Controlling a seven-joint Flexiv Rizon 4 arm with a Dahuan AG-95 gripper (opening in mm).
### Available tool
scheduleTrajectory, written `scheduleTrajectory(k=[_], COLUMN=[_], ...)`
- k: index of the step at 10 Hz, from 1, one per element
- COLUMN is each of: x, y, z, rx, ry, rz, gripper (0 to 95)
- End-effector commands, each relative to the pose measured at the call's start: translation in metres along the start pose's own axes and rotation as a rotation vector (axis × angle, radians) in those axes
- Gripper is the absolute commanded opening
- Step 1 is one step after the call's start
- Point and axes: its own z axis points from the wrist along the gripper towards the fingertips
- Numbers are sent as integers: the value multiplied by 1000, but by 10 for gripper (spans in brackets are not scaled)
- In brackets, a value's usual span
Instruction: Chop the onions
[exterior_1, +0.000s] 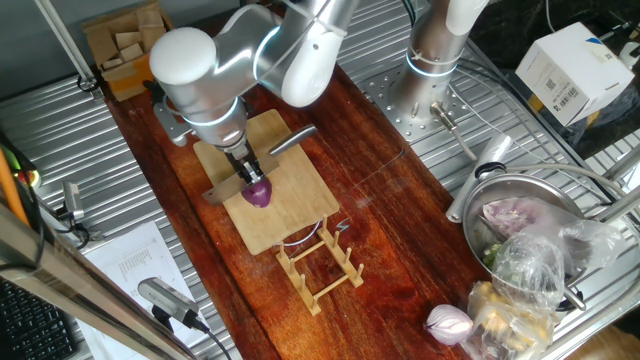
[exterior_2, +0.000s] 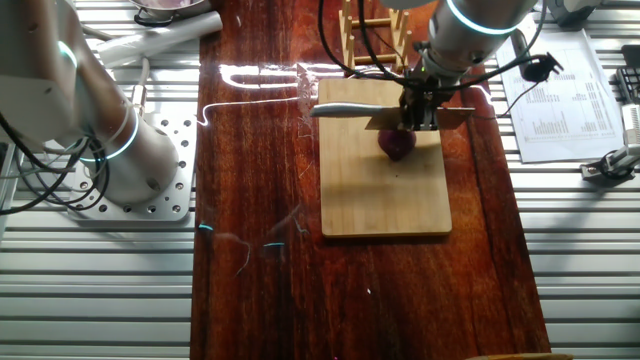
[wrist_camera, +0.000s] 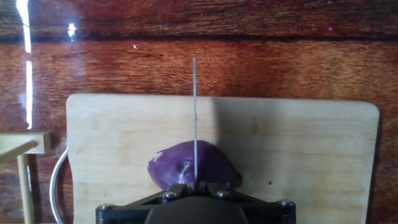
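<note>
- My gripper (exterior_1: 247, 171) hangs straight down over the bamboo cutting board (exterior_1: 295, 215), and my jaws are clenched on the knife (exterior_2: 345, 110) at the spine of its blade.
- In the other fixed view the knife lies level across the far part of the board, its silver handle sticking out to one side of my jaws and the blade (exterior_2: 458, 117) reaching out the other side.
- In the hand view I look down the blade edge-on: it shows as a thin grey line (wrist_camera: 194, 118) running up the middle of the picture.
- The onion (wrist_camera: 194, 168), small, round and glossy dark purple, sits on the board directly under that line; the blade crosses its middle.
- Whether the edge has entered the skin or only rests on it, I cannot tell from these views.
- In one fixed view the onion (exterior_1: 258, 193) lies just below my jaws, near the centre of the board.
- The board rests on the dark reddish wooden desk (exterior_1: 400, 240), its long side along the desk.
- A wooden rack (exterior_1: 318, 262) with upright pegs stands just beside the board's near end.
- Well apart, at the desk's corner, lies a larger pale pink onion (exterior_1: 449, 322) next to a crumpled plastic bag (exterior_1: 525, 270) and a metal bowl (exterior_1: 520, 195).
- A printed sheet of paper (exterior_2: 550, 95) lies on the ribbed metal surface beside the desk.
</note>
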Motion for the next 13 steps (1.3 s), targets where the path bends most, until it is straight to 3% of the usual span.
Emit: scheduleTrajectory(k=[1,7,13], x=[3,10,14], y=[-2,-2,-3], z=[24,2,0], rx=[-7,-16,-16], ry=[3,9,4], rz=[1,6,3], gripper=[0,0,0])
